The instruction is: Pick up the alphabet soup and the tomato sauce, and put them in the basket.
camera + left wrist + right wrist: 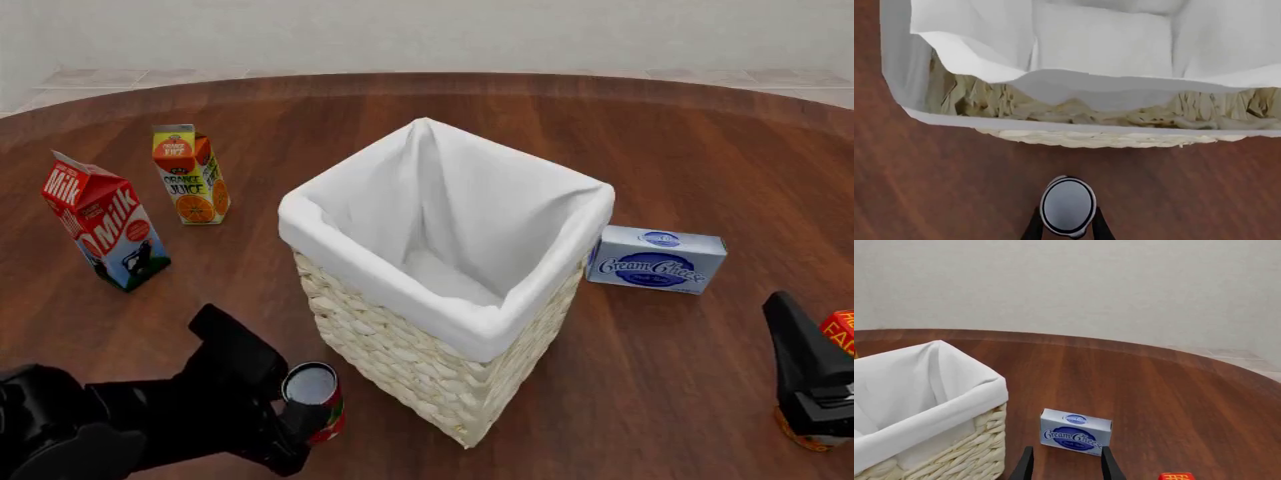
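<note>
Left hand (296, 425) is clenched on the tomato sauce (315, 403), one finger each side of the can, as the left wrist view shows w/ the dark fingers (1033, 227) flanking the silver top. Can is held off the worktop (667, 370), long axis roughly upright w/ a slight lean, silver top facing up, red label below it. It sits just beside the near lower corner of the basket (400, 365), below rim level; not inside it. In the left wrist view the can (1067, 206) is seen end-on, basket rim (1074, 127) ahead of it.

Basket stands upright mid-worktop, white liner folded over the rim, interior shows only liner.

Right hand (1065, 465) is released: fingers apart, nothing between them. In the front view the right arm (807, 375) comes in at the right edge; an orange bit (787, 428) peeks out under it, can't tell what it is. Alphabet soup not identifiable in any view.

Further out: cream cheese box (657, 259) stands on its long narrow side just beside the basket's right side, apart from it. Orange juice carton (190, 174) and milk carton (106, 220) stand upright at far left, near each other, well apart from the basket. A red item (839, 331) at the right edge is cut off.
</note>
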